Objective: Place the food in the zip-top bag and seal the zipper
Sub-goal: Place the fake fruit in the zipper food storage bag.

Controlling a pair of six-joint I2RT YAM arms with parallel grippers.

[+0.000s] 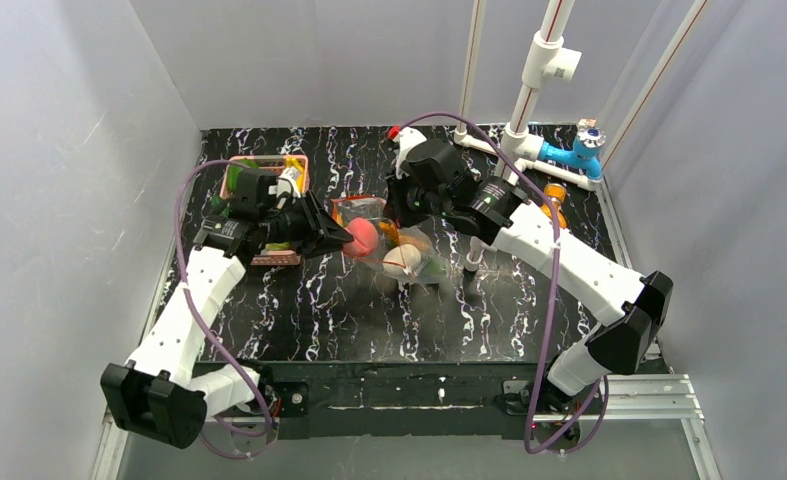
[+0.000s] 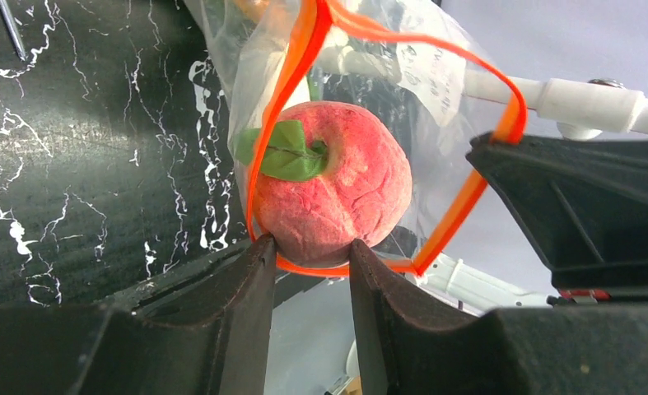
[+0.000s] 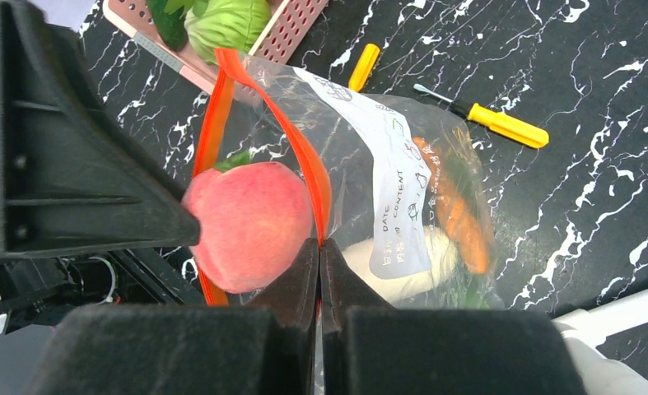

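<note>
My left gripper (image 2: 312, 251) is shut on a red-pink ball (image 2: 333, 189) with a green leaf, holding it at the open mouth of the clear zip-top bag (image 1: 409, 255). The orange-red zipper (image 2: 296, 74) loops around the ball. My right gripper (image 3: 320, 244) is shut on the zipper strip (image 3: 304, 156) and holds that edge of the bag up. Inside the bag lie a white radish (image 3: 403, 263) and an orange piece (image 3: 456, 210) behind the white label (image 3: 394, 197). From above, the ball (image 1: 362, 237) sits between the two grippers (image 1: 341, 238) (image 1: 399, 215).
A pink basket (image 3: 291, 25) at the back left holds a green cabbage (image 3: 226, 20) and a dark green piece. Two yellow-handled screwdrivers (image 3: 501, 123) (image 3: 363, 66) lie on the black marbled table. A white pipe frame with a blue fitting (image 1: 569, 155) stands at the back right.
</note>
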